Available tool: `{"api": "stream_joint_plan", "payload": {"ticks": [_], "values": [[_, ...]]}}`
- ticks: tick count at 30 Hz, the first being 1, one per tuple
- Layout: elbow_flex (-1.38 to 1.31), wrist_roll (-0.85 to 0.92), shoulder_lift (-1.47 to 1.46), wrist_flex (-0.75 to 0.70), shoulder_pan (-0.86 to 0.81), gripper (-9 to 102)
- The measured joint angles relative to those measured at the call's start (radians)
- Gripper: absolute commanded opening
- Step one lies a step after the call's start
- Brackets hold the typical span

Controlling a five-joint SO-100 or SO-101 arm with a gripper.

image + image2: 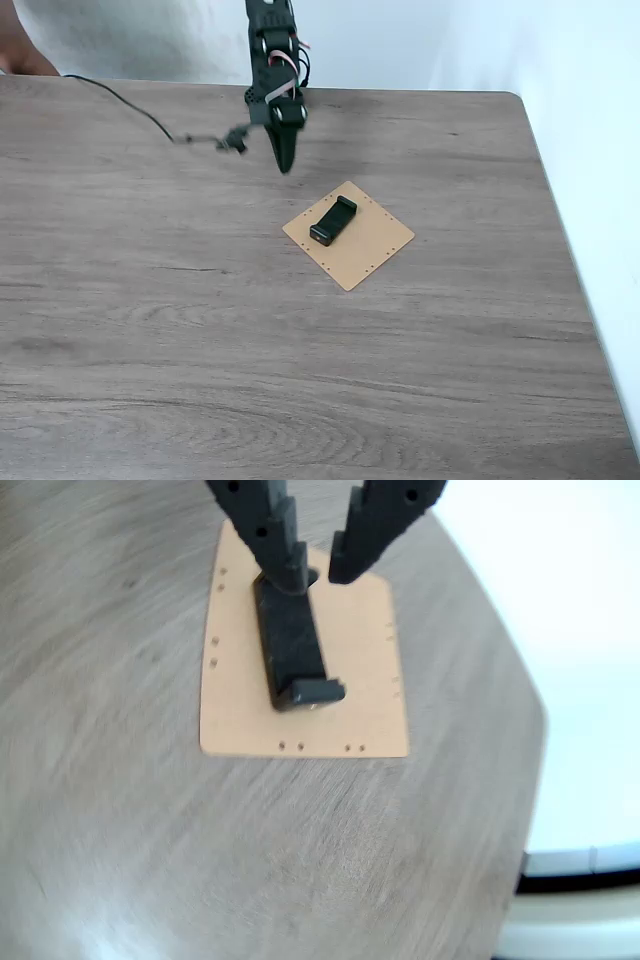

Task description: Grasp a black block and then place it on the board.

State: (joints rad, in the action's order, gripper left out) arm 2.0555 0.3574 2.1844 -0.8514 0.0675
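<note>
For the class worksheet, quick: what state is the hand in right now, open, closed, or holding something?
Hand: open, holding nothing; the black block lies on the board.

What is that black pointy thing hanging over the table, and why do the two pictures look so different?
It is a robot arm. Its tip is a gripper, two fingers for pinching. One camera stands still, looking down at the wooden table. The other rides on the arm, so the gripper pokes in from the top. On the table lies a thin tan board, and a small black block lies on it. The fingers are apart and hold nothing. A thin cable trails across the table.
</note>
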Motion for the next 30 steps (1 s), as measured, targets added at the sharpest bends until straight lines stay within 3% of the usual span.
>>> {"api": "stream_joint_plan", "payload": {"ticks": [3, 7, 12, 22, 30], "values": [[0.132, -0.164, 0.124, -0.021, -0.054, 0], [0.247, -0.258, 0.233, -0.091, -0.061, 0], [0.472, -0.229, 0.408, -0.052, -0.055, 0], [0.764, -0.353, 0.742, 0.018, -0.049, 0], [0.919, -0.362, 0.999, -0.058, -0.037, 0]]}}
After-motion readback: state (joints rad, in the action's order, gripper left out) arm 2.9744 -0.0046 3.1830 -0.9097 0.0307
